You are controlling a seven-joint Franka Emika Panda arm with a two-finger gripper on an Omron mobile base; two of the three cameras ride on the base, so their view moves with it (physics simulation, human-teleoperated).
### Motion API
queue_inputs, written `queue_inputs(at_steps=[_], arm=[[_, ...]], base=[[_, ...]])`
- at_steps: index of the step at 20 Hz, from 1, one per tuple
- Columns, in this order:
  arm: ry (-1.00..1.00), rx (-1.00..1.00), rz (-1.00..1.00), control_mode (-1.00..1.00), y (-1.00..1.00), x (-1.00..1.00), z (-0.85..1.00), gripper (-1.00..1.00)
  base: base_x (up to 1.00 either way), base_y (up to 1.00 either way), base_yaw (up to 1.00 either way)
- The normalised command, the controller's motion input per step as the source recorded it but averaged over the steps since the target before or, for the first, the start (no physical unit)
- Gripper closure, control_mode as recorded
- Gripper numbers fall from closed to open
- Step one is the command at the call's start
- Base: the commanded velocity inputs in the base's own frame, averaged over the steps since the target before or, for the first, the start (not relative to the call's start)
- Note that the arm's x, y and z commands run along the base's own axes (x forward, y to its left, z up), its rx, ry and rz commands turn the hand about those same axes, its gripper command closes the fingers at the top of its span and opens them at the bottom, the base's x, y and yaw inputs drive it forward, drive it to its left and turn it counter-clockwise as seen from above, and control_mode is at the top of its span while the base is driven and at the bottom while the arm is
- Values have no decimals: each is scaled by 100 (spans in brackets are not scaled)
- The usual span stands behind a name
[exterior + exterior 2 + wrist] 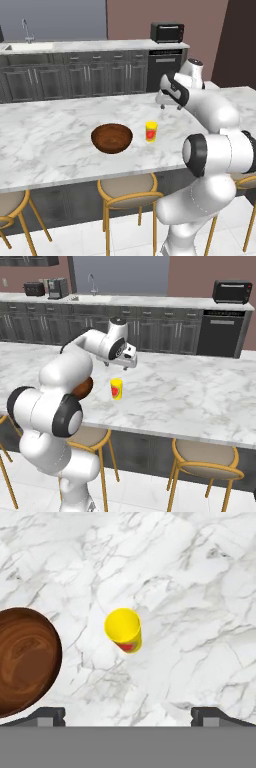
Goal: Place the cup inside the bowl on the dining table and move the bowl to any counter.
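Here my gripper (128, 714) hangs spread wide above the small yellow cylindrical cup (124, 629); it looks light, rigid, perhaps slick, so I'd pinch its sides mid-height.

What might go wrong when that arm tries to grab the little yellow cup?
The cup is small and stands upright, apart from the bowl. The open gripper hovers above it, and in the hand view the cup sits roughly centred, but a finger could still tip it during the descent. If knocked over it might roll across the smooth dining table. A poorly aimed drop could also miss the shallow bowl.
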Motion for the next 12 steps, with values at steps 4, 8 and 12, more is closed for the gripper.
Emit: queue_inputs(at_steps=[4, 8, 12], arm=[[0, 0, 0, -100, -10, 21, -8, -100], [0, 0, 0, -100, -2, 27, -4, -100], [0, 0, 0, -100, 0, 26, -5, -100]], base=[[0, 0, 0], [0, 0, 0], [0, 0, 0]])
